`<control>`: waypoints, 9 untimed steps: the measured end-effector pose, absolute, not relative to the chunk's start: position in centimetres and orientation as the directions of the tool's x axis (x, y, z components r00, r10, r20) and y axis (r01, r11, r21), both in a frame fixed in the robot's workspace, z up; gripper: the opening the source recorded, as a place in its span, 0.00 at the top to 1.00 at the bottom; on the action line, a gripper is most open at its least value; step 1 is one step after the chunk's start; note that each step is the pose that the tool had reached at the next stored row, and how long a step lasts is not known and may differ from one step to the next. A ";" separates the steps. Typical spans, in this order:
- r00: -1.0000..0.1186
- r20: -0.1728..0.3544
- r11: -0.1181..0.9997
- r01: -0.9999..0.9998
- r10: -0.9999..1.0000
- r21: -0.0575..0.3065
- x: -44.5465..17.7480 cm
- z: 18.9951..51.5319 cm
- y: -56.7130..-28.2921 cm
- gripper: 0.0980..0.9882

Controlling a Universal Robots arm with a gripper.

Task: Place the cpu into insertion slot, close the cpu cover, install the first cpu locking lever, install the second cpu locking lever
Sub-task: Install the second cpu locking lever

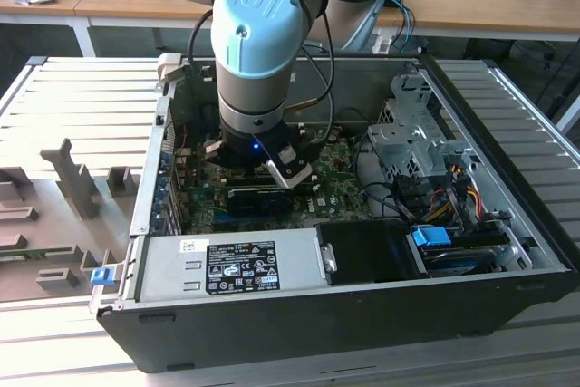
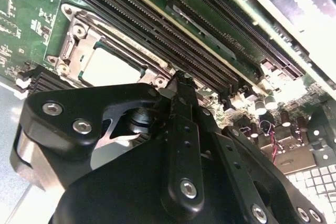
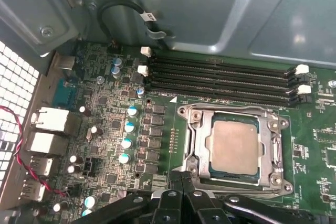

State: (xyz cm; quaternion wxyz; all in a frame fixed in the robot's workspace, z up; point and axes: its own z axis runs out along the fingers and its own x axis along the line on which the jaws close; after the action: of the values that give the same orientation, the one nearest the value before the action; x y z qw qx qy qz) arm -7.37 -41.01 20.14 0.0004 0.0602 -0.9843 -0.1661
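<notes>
Open black PC case (image 1: 299,333) on slatted table (image 1: 82,88); grey power supply (image 1: 227,265) along near wall; four black memory slots (image 3: 220,80) on green motherboard (image 3: 110,124).

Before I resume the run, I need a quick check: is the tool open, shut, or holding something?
Tool: fingertips together, shut and holding nothing, poised at the edge of the cpu cover, which lies closed over the cpu.

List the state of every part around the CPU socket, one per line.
cpu: seated in the insertion slot, face up.
insertion slot: filled.
cpu cover: closed flat around the chip.
memory slots: empty.
gripper: at the socket's edge, holding nothing visible.
computer case: open.
</notes>
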 end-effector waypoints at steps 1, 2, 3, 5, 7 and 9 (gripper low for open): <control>-0.993 -0.020 0.936 -0.119 -0.119 0.331 -7.4 20.1 -41.0 0.99; -0.993 -0.021 0.934 -0.119 -0.119 0.336 -7.4 20.0 -40.9 0.99; -0.993 -0.021 0.933 -0.119 -0.118 0.340 -7.4 19.9 -40.8 0.99; -0.993 -0.022 0.932 -0.118 -0.118 0.344 -7.4 19.8 -40.8 0.99; -0.993 -0.022 0.930 -0.118 -0.118 0.347 -7.4 19.7 -40.8 0.99; -0.993 -0.022 0.929 -0.118 -0.118 0.351 -7.4 19.6 -40.8 0.99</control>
State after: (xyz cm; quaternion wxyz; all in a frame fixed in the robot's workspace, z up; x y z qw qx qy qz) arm -7.41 -40.77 19.65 -0.0005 0.0602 -0.9821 -0.1786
